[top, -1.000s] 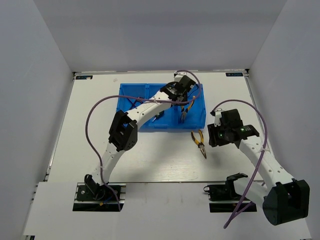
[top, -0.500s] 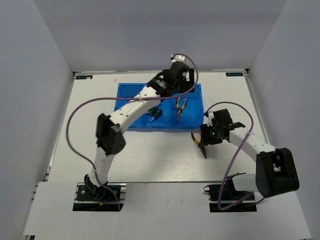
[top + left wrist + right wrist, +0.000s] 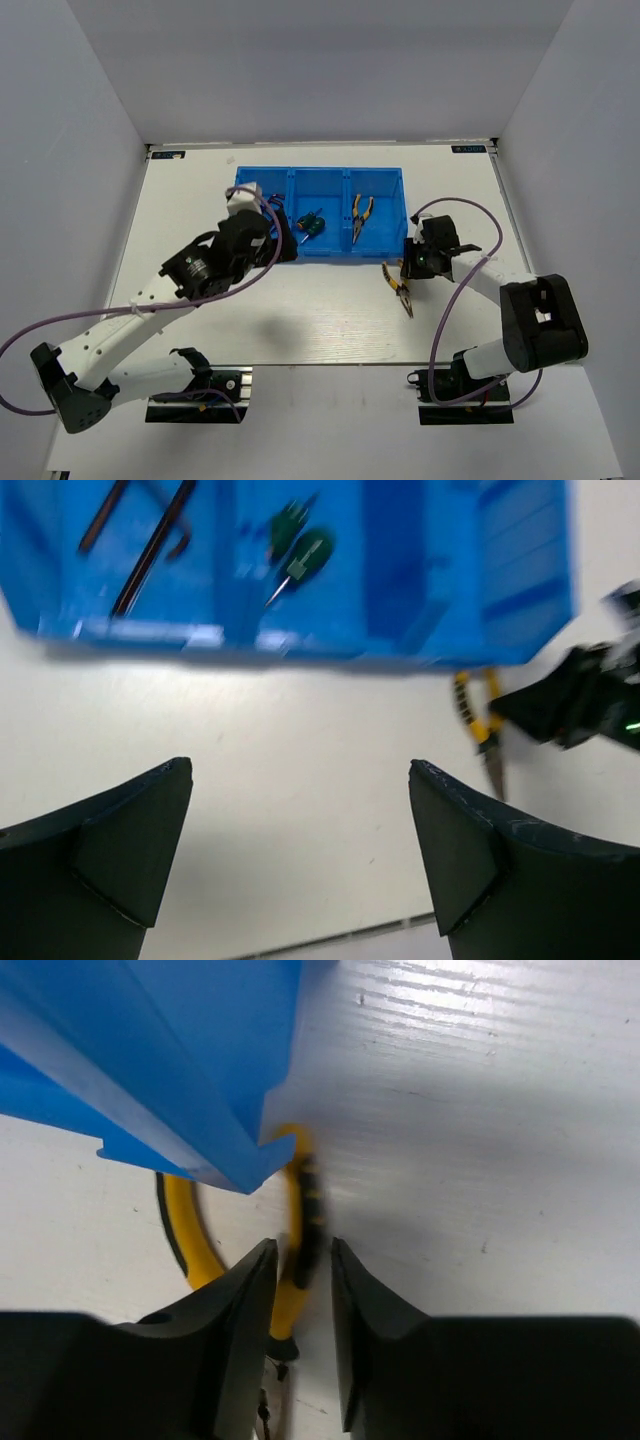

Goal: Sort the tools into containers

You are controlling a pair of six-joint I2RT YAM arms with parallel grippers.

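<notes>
The blue bin (image 3: 322, 178) has three compartments. In the left wrist view, dark hex keys (image 3: 150, 542) lie in its left one and green screwdrivers (image 3: 300, 548) in the middle one. Yellow-handled pliers (image 3: 361, 214) rest in the right one. A second pair of pliers (image 3: 399, 286) lies on the table in front of the bin's right corner. My right gripper (image 3: 301, 1247) straddles one handle of these pliers (image 3: 303, 1215), jaws narrow with a slim gap on each side. My left gripper (image 3: 300, 850) is wide open and empty, over the table just in front of the bin (image 3: 430, 590).
The bin's near corner (image 3: 200, 1110) stands right beside my right gripper. My left arm (image 3: 190, 270) stretches across the left half of the table. The purple cables loop out beside both arms. White walls enclose the table.
My left gripper let go of pliers in the right compartment, opened wide and pulled back to the bin's near left. My right gripper moved down onto the table pliers and narrowed around a handle.
</notes>
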